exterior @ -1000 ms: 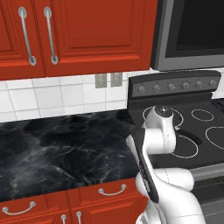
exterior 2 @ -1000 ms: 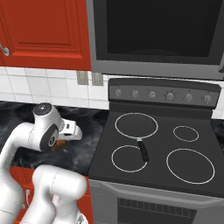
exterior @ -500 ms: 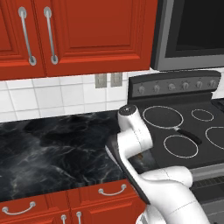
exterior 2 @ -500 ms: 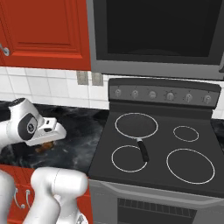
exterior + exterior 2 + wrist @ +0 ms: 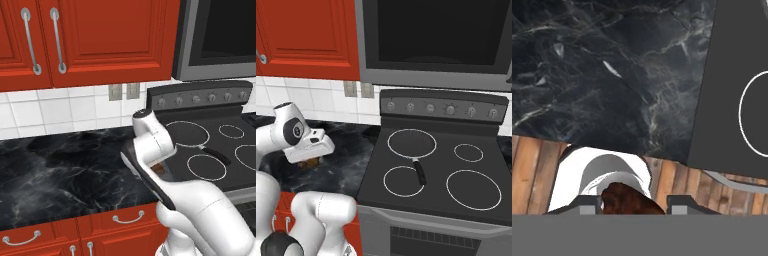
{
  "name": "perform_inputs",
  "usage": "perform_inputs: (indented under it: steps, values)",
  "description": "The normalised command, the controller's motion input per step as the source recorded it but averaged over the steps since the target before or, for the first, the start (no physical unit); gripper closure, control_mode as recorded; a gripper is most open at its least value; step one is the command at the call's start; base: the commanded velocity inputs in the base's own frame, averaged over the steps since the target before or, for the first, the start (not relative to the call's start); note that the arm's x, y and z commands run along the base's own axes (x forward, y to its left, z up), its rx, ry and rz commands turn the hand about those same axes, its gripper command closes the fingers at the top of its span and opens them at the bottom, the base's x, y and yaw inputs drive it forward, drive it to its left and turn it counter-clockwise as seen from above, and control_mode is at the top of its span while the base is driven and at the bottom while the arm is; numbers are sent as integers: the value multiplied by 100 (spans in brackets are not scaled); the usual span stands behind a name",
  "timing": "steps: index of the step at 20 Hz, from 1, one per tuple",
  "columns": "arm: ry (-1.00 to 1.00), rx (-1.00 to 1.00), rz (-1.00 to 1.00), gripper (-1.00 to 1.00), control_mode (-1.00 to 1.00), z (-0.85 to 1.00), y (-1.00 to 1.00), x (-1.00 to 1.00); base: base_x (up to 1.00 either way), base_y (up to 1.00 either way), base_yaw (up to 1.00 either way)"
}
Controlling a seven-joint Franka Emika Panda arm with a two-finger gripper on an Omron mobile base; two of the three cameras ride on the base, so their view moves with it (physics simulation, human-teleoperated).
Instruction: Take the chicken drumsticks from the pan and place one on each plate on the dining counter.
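While clamped on one chicken drumstick [image 5: 628,201], the gripper [image 5: 632,206] hangs over the black worktop's [image 5: 60,175] front edge, left of the stove [image 5: 441,172], where the pan [image 5: 411,143] sits on the rear left burner

Glossy white rounded arm [image 5: 200,205] with dark joint rings and a black strip along one link; gripper [image 5: 308,161] apparently pale grey

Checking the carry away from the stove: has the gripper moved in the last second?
Yes. In the right base view the gripper, shut on a drumstick, has swung left, farther from the stove, over the black worktop.
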Motion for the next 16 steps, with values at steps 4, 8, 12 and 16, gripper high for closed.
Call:
perform_inputs:
  steps: [4, 8, 12, 16]
  values:
    - [4, 0, 0, 100, -100, 1, -20, 0, 0, 0, 0]
    - [0, 0, 0, 100, 100, 0, 0, 0, -39, -11, -14]
    - [0, 0, 0, 100, 100, 0, 0, 0, -67, -5, -36]
    - [0, 0, 0, 100, 100, 0, 0, 0, -71, -5, -46]
